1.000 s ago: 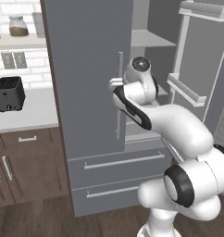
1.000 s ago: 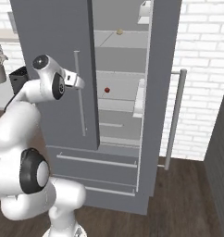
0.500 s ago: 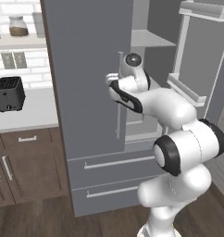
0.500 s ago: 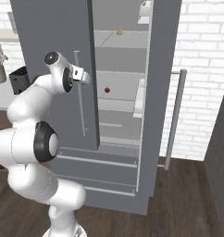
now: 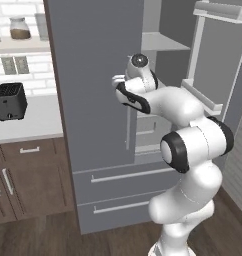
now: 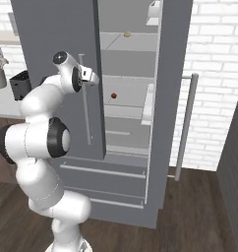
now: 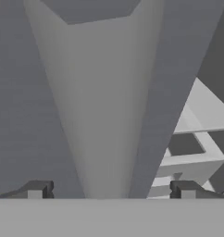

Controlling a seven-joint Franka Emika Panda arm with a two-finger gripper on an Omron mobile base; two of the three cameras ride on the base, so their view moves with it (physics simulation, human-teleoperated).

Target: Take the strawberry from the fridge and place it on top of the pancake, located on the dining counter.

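The strawberry (image 6: 113,95) is a tiny red berry lying on a middle shelf inside the grey fridge (image 6: 52,29), whose right door stands open. My gripper (image 6: 94,78) is up against the front edge of the fridge's left door (image 5: 93,75), left of the berry and outside the shelves. In the hand view the gripper (image 7: 109,190) is open, its fingertips (image 7: 37,189) wide apart on either side of the door's pale bar handle (image 7: 104,115). In the left base view the gripper (image 5: 119,85) meets that handle. The pancake and the dining counter are out of view.
The open right door (image 5: 218,65) with its door bins juts out to my right. A small tan lump (image 6: 127,34) sits on an upper shelf. Two drawers (image 5: 123,175) lie below. A black toaster (image 5: 10,101) stands on the left counter over brown cabinets (image 5: 28,175).
The arm has unfolded and raised its elbow. The hand has risen slightly along the left door's handle. The jaws have stayed open.
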